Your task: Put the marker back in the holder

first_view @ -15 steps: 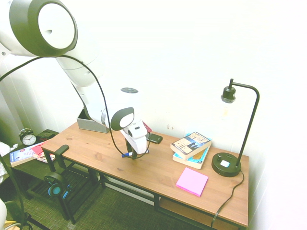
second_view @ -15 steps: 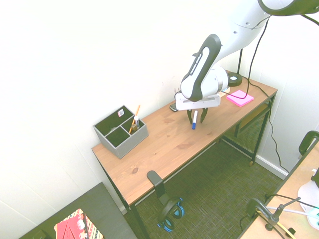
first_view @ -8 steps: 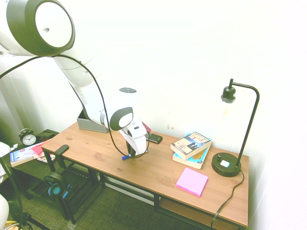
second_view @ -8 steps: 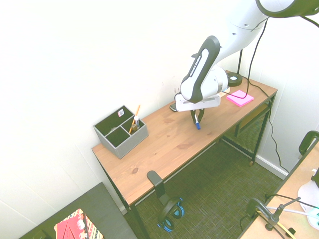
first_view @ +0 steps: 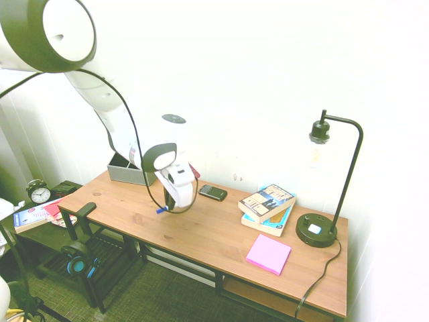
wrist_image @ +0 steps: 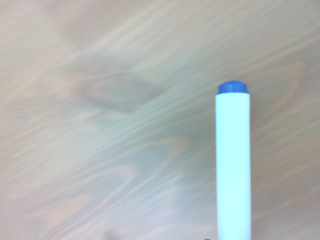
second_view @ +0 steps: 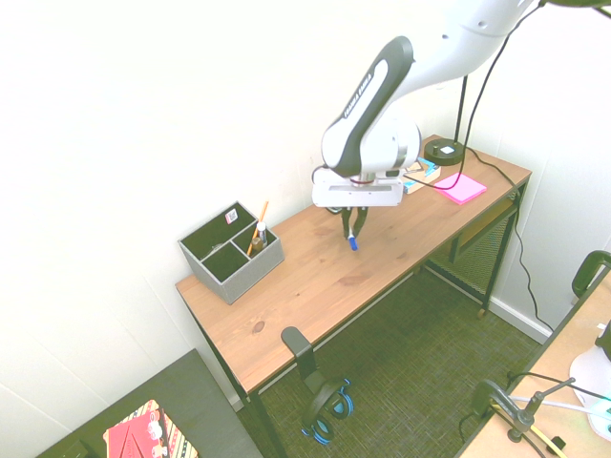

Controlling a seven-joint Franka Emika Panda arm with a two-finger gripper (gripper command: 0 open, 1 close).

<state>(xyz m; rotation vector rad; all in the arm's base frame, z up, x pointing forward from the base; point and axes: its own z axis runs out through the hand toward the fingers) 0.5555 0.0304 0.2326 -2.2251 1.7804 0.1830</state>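
We see the two-finger gripper [second_view: 349, 229] of the white arm closed on the slim white-barrelled marker [second_view: 352, 239], which hangs blue cap downward and clear of the long wooden desk [second_view: 315, 286]; in the first exterior view the same marker [first_view: 163, 208] shows at a slant below the wrist, its blue tip above the boards. In the wrist view we find the white barrel of the marker [wrist_image: 233, 165] rising over blurred wood grain, with the blue end at its far tip. The small grey box-shaped holder [second_view: 232, 252] with inner dividers stands near the wall end of the desk, well apart from the gripper, with an orange pencil [second_view: 258, 224] and another pen upright in one compartment. Further along the desk we note a dark phone [first_view: 212, 192], a stack of books [first_view: 268, 206], a pink pad of sticky notes [first_view: 268, 254] and a black desk lamp [first_view: 322, 201].
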